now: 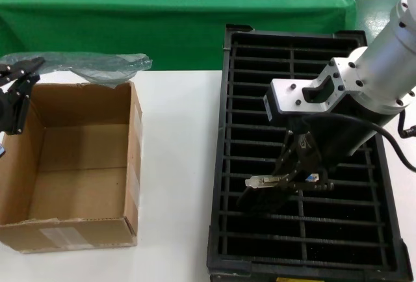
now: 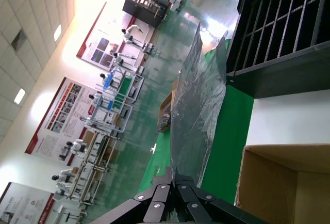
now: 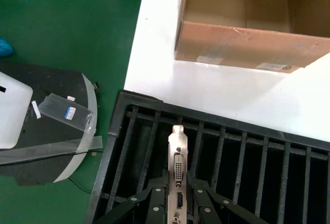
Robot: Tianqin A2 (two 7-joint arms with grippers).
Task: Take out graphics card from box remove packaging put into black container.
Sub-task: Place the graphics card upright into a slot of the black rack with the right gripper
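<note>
**Card gripped over crate**

Right gripper [image 1: 294, 181] clamped on graphics card [image 3: 178, 170], above black container [image 1: 224, 165]. Left gripper [image 2: 172, 180] pinches packaging [image 1: 97, 64] at far-left edge of box [image 1: 133, 165]. White box label [image 1: 62, 236] unreadable

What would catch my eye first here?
The right pincer grips a graphics card over the black crate, silver bracket showing. On the far side of the open, empty cardboard box, the left pincer holds up the crinkly plastic bag.
</note>
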